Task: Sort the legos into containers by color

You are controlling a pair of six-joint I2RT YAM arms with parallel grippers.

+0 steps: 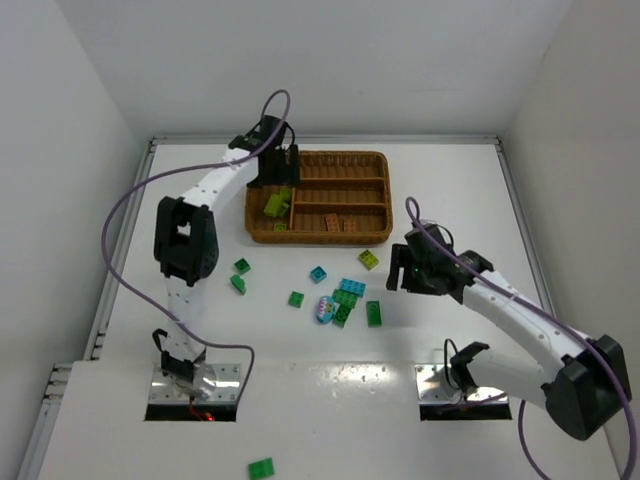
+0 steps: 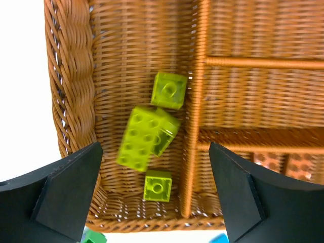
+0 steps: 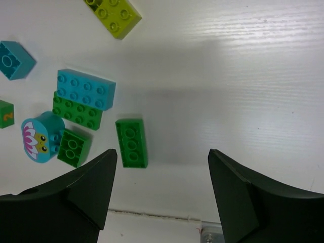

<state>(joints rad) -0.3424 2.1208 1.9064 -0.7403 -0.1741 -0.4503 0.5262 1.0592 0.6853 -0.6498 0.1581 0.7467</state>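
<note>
The brown wicker tray [image 1: 386,170] stands at the back centre. My left gripper [image 1: 283,162] hangs open and empty over its narrow left section, where several lime bricks [image 2: 142,136] lie against the tray wall [image 2: 71,76]. Orange-brown bricks [image 1: 340,222] lie in the nearest long section. My right gripper [image 1: 400,268] is open and empty above the table, just right of a dark green brick [image 3: 131,143]. Left of that brick lie a teal-blue brick [image 3: 86,89], two green bricks [image 3: 77,110] and a teal flower-printed brick [image 3: 41,136]. A lime brick [image 3: 112,14] lies farther off.
More loose bricks lie in front of the tray: a small teal one [image 1: 318,274], a green one [image 1: 296,298] and two dark green ones [image 1: 240,275]. One green brick [image 1: 261,467] lies on the near ledge between the arm bases. White walls enclose the table.
</note>
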